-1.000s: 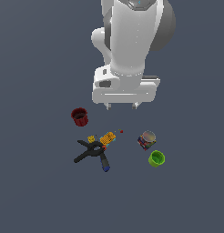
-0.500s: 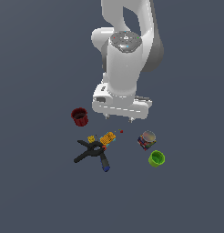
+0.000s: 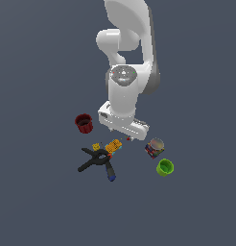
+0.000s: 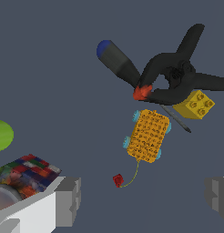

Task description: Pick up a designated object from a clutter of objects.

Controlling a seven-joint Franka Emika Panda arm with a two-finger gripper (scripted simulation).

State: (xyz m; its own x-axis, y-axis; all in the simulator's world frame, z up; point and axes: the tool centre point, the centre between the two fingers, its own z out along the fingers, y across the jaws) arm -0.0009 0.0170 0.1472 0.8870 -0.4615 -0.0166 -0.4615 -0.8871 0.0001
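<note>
Wrist view shows the gripper [image 4: 141, 198] with its jaws spread wide and nothing between them, positioned above the floor beside the studded orange block [image 4: 148, 135]. That block lies flat, with a thin cord running to a small red bead [image 4: 118, 180]. The black clamp [image 4: 177, 82] sits just beyond it, overlapping the blue-tipped tool [image 4: 116, 59] and a small yellow cube [image 4: 194, 104]. The printed can [image 4: 25, 175] and green cup [image 4: 2, 135] lie close together.
</note>
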